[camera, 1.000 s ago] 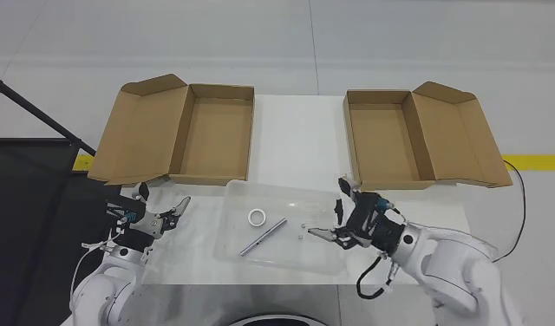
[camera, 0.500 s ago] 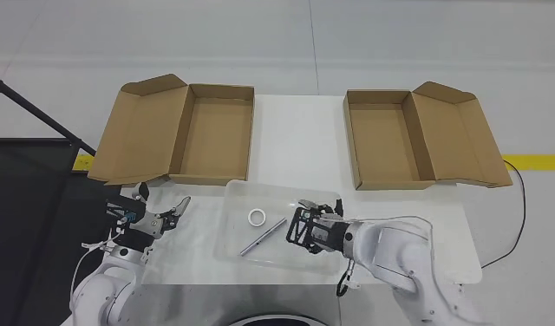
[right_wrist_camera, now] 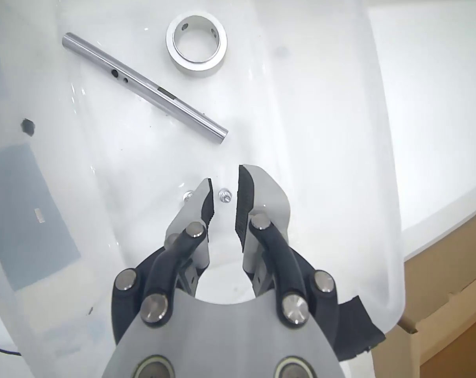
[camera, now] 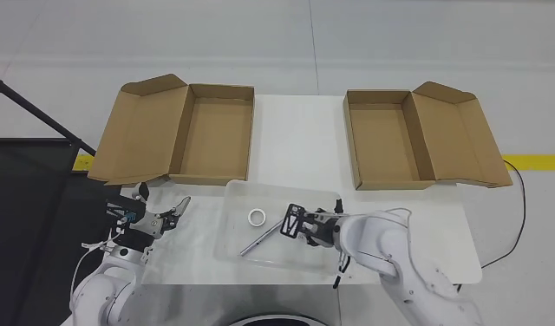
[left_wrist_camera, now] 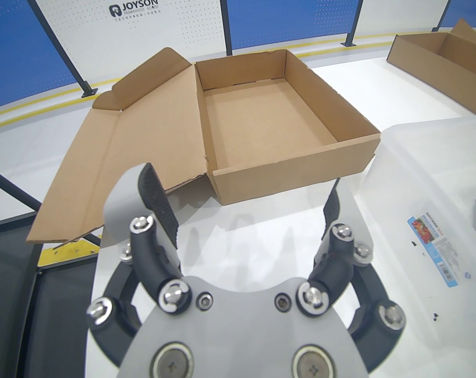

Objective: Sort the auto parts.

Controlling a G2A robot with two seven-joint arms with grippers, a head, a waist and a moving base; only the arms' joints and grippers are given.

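We take the clear bin [camera: 279,185] as our reference. Inside the bin lie 4 parts: 1 metal rod [right_wrist_camera: 143,82], 1 metal ring [right_wrist_camera: 196,43] just beside the rod but apart from it, and 2 small screws [right_wrist_camera: 224,195] close together past the rod's end.

The right gripper [right_wrist_camera: 224,182] is inside the bin, directly over the screws. Its tips are near the rod's end but clear of it. Its jaws stand a narrow gap apart and clamp nothing, and 1 screw shows through that gap. We cannot tell whether the tips touch the bin floor.

The left gripper [left_wrist_camera: 242,184] hangs outside the bin, off its left wall, above the white table [camera: 299,144]. Its jaws are spread wide and hold nothing.

2 open cardboard boxes sit beyond the bin's far wall, lids folded outward. The left box [camera: 217,140] is past the bin's left corner and the right box [camera: 381,144] is past its right corner.
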